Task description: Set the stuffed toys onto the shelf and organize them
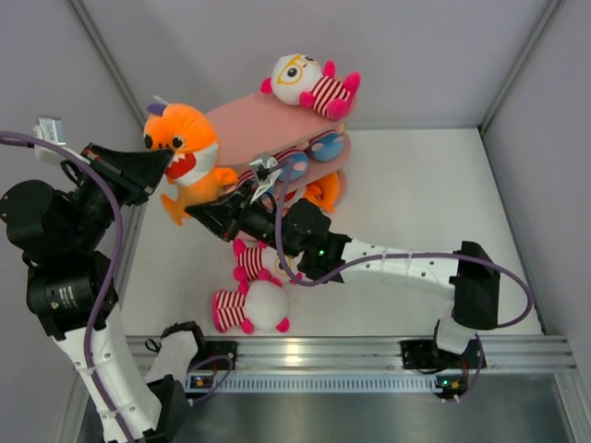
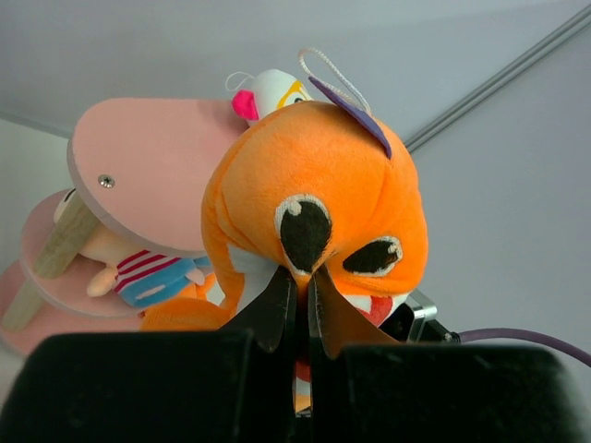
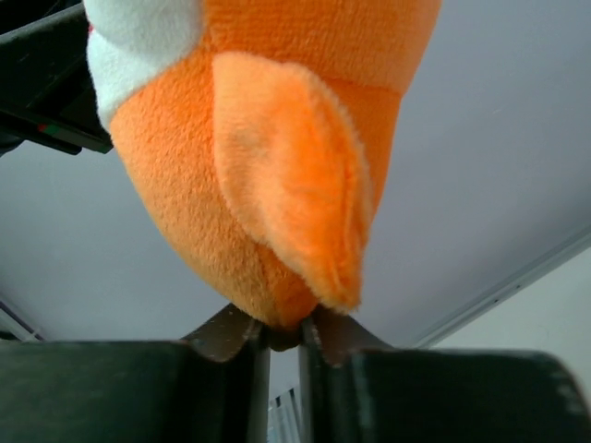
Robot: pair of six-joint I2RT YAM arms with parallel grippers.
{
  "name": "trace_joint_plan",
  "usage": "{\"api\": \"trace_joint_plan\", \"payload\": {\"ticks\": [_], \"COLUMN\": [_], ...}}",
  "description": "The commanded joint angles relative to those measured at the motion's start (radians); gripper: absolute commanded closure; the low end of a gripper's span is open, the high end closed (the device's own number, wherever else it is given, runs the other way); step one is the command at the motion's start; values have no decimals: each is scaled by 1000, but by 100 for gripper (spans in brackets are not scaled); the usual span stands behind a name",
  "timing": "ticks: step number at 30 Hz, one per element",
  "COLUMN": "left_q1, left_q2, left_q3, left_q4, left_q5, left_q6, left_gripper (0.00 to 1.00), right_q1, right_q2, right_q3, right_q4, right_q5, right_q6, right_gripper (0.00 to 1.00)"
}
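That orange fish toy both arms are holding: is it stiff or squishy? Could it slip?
Probably squishy: the orange fish toy has plush fabric that bunches where the left gripper pinches its face. Likely light, since the right gripper grips only a small fold underneath. Its fuzzy surface should resist slipping, though thin pinches might pull free.

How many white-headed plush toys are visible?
3. One white-headed toy lies on top of the shelf; two lie on the table, one beside the right arm, one closer to the near edge. Others may be hidden.
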Motion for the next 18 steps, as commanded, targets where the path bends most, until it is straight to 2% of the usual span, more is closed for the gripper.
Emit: {"api": "trace_joint_plan", "payload": {"ticks": [1, 2, 4, 5, 7, 9, 11, 12, 13, 18], "left_q1": [6, 7, 7, 6, 6, 7, 6, 4, 0, -14], "left_q2": [-10, -10, -18, -22, -50, -71, -103, -128, -137, -179], "left_q3": [1, 1, -5, -10, -36, -74, -91, -103, -105, -94], "left_q4": [48, 48, 48, 48, 46, 46, 40, 40, 38, 35], "left_q5": [-2, -4, -8, -26, -52, -103, -122, -143, -163, -319], "left_q6": [-8, 1, 21, 50, 98, 177, 260, 282, 302, 423], "left_gripper": [100, 100, 100, 96, 83, 60, 45, 31, 27, 7], "right_q1": [13, 11, 7, 5, -5, -15, -19, -24, -28, -70], "right_q2": [-35, -40, -67, -78, -104, -116, -122, -122, -118, -124], "right_q3": [66, 64, 53, 38, 47, 75, 130, 150, 183, 216], "right_q4": [32, -6, -29, -45, -129, -254, -339, -388, -461, -594], "right_q5": [51, 61, 65, 61, 39, 23, -13, -26, -58, -139], "right_q6": [29, 37, 36, 34, 26, -24, -64, -90, -96, -115], "right_gripper": [95, 100, 100, 100, 100, 100, 100, 100, 100, 100]}}
